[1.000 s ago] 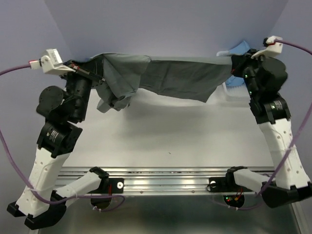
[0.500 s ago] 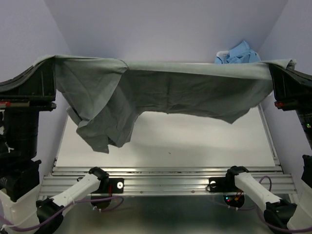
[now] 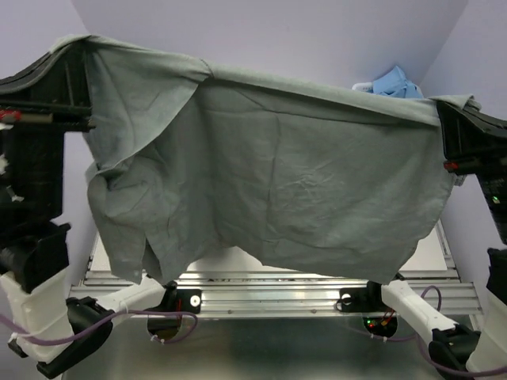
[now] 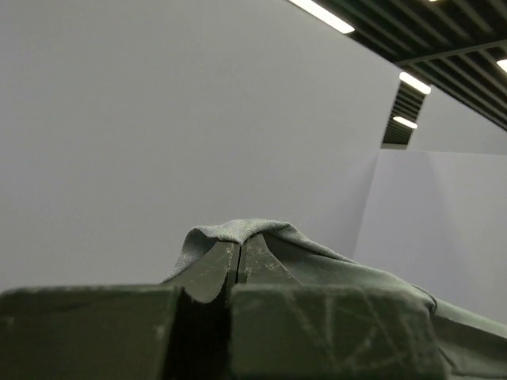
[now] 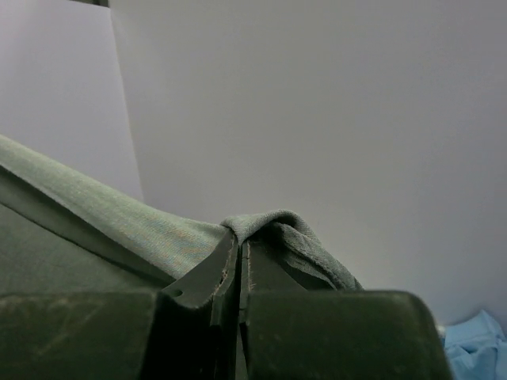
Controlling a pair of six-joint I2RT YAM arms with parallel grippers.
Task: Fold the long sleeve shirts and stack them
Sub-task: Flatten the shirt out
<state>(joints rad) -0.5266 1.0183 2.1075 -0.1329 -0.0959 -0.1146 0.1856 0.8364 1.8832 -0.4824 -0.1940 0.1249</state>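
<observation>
Left gripper (image 4: 239, 255) pressed together on a fold of the mid-grey shirt (image 3: 277, 190), cloth humped over both fingertips in the left wrist view, jaws with only a hairline seam between them. Right gripper (image 5: 239, 252) likewise clamped on the same shirt, a rolled edge of cloth pinched at the tips and running off to the left.

Both held high and well apart, at the left and right edges of the top view, the left one higher in that view than the right. Shirt stretched between them as one wide hanging sheet, top edge sloping down from left to right. Left part bunched, with an extra layer folded over and a loose flap hanging lowest at the lower left. Lower edge hanging in front of the table (image 3: 434, 247) and reaching toward the metal rail (image 3: 277, 291) at the near edge; touching either or not, impossible to tell.

Light blue shirt (image 3: 394, 81) crumpled at the far right corner, behind the grey sheet's top edge, apart from both grippers; a patch of it also at the bottom right of the right wrist view.
</observation>
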